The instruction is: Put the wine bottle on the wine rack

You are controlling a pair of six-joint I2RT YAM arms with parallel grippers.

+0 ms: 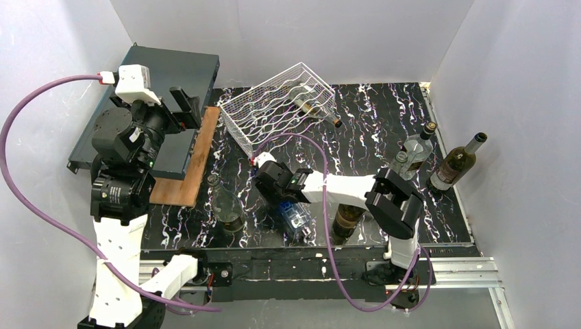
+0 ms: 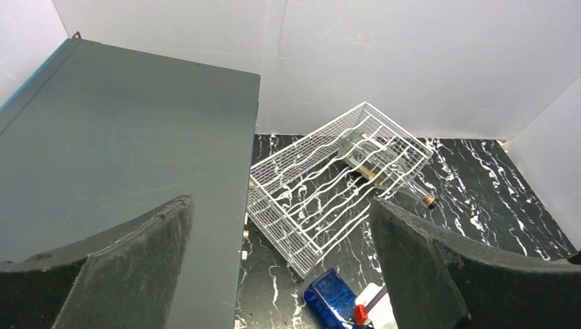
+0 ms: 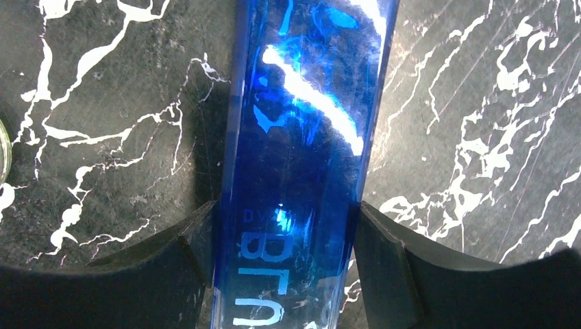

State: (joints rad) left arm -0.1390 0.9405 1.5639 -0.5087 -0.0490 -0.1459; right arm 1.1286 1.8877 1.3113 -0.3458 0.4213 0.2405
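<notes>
1. Nearest the lens, the blue bottle (image 3: 301, 103) is seen filling the right wrist view. Its glass is pressed on both sides by the black fingers (image 3: 171, 267) of the right hand (image 3: 288, 229), which is clenched on it.
2. From above, the blue bottle (image 1: 296, 218) is found low at the near middle of the bench (image 1: 384, 116), close to the near corner of the wine rack (image 1: 274, 113). Whether it rests on the marbled surface cannot be told.
3. The wine rack is set tilted at the far middle of the bench. A clear bottle (image 1: 310, 104) is lodged in its wires, with the neck poking out to the right.
4. The left hand (image 2: 279, 202) is held released, its fingers spread wide. It is raised over the dark grey box (image 1: 161, 82) at the far left, which lies just left of the rack.
5. A wooden board (image 1: 190, 168) is laid along the right side of the box.
6. A clear bottle (image 1: 223, 204) is stood just left of the blue bottle, and a dark bottle (image 1: 346, 223) to its right, partly hidden under the right arm.
7. Near the right edge, a capped clear bottle (image 1: 415, 151) and a labelled wine bottle (image 1: 456, 164) are stood upright.
</notes>
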